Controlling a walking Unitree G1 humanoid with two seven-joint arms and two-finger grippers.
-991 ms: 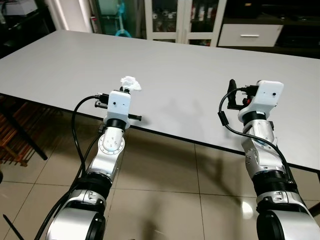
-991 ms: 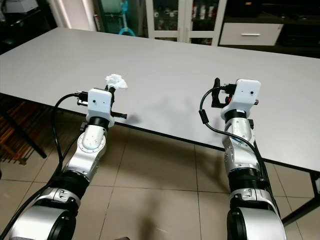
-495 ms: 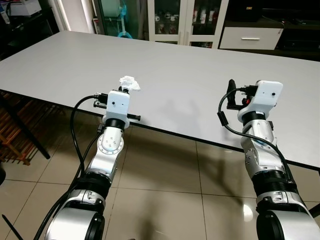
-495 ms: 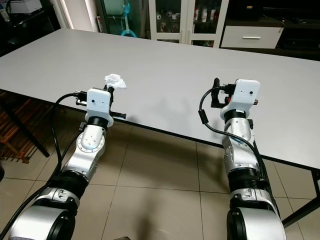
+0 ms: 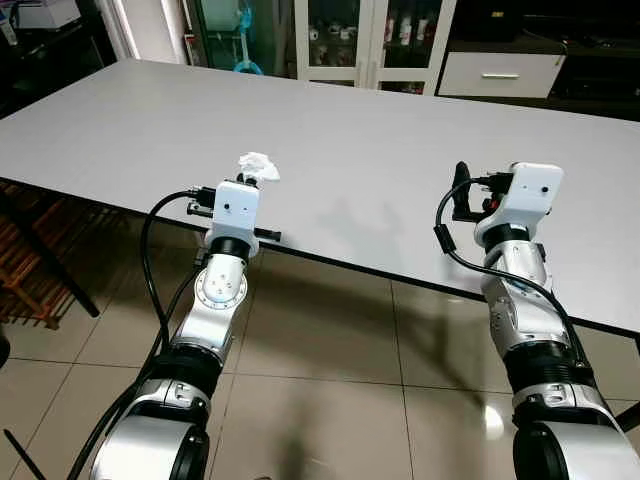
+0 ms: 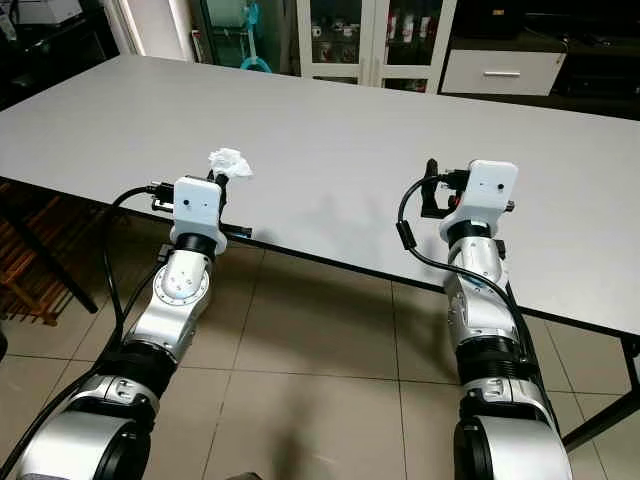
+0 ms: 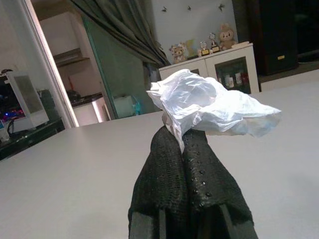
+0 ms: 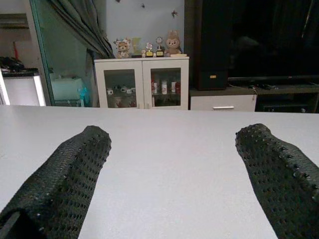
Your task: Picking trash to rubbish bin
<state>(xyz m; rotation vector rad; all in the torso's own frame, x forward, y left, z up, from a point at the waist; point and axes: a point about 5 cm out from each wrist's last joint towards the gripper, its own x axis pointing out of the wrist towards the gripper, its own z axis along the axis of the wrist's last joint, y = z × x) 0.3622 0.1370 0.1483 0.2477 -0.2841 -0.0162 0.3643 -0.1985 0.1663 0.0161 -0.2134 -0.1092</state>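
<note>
A crumpled white tissue is pinched at the tips of my left gripper, whose two black fingers are pressed together on it. The gripper holds it well above the near edge of the grey table. The tissue puffs out above the fingertips in the left wrist view. My right gripper is raised over the table's near edge to the right, its fingers spread wide with nothing between them.
White glass-door cabinets and a dark TV unit stand behind the table. A black chair and wooden slats sit at the left. Tiled floor lies under and in front of the table.
The view shifted slightly as the camera moved. Both arms and the tissue hold the same places relative to the table.
</note>
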